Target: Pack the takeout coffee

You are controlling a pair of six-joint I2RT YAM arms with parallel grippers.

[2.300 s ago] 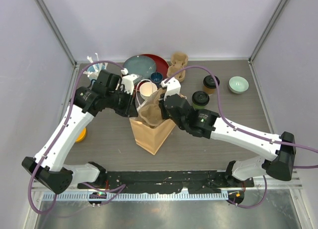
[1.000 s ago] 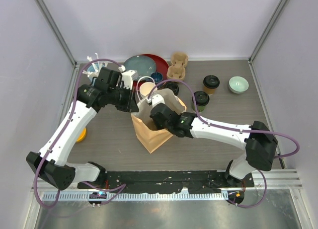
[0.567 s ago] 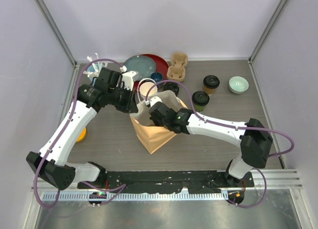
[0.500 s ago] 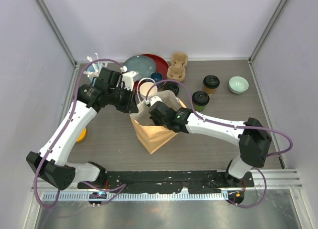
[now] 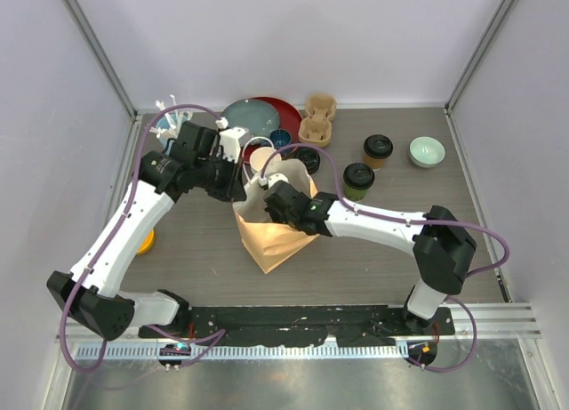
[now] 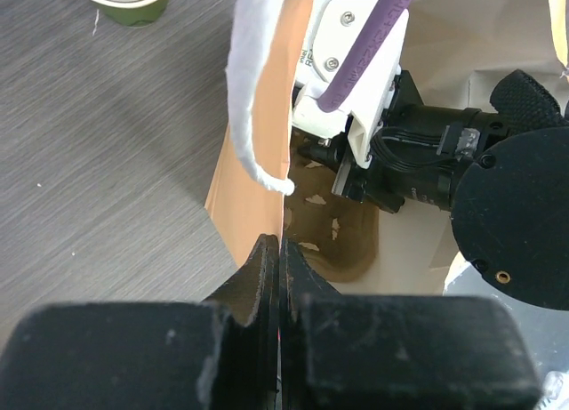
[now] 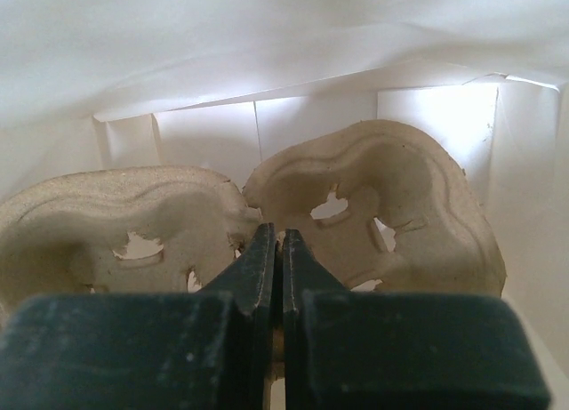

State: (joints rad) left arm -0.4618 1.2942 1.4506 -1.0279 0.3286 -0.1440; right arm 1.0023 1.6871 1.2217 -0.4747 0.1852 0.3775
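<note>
A brown paper bag [image 5: 271,243] stands open mid-table. My left gripper [image 5: 242,189] is shut on its near-left rim [image 6: 253,188], holding the mouth open. My right gripper [image 7: 277,237] is down inside the bag, shut on the centre ridge of a moulded cardboard cup carrier [image 7: 382,196], which also shows in the left wrist view [image 6: 333,237]. From above, the right wrist [image 5: 286,202] fills the bag's mouth and hides its fingers. The green-sided cup [image 5: 358,180] and the brown-sided cup [image 5: 377,150] stand right of the bag, each with a black lid on.
A second carrier [image 5: 317,119], a red plate [image 5: 286,115] under a grey-blue plate [image 5: 247,118], a small blue bowl [image 5: 281,139] and a cup stack [image 5: 264,161] sit behind the bag. Stirrer cup [image 5: 169,116] is far left, a mint bowl [image 5: 426,150] far right, a yellow object [image 5: 145,242] left.
My right gripper has lowered the carrier from above the bag's rim down into the bag and reached further left. My left gripper has kept its hold on the rim.
</note>
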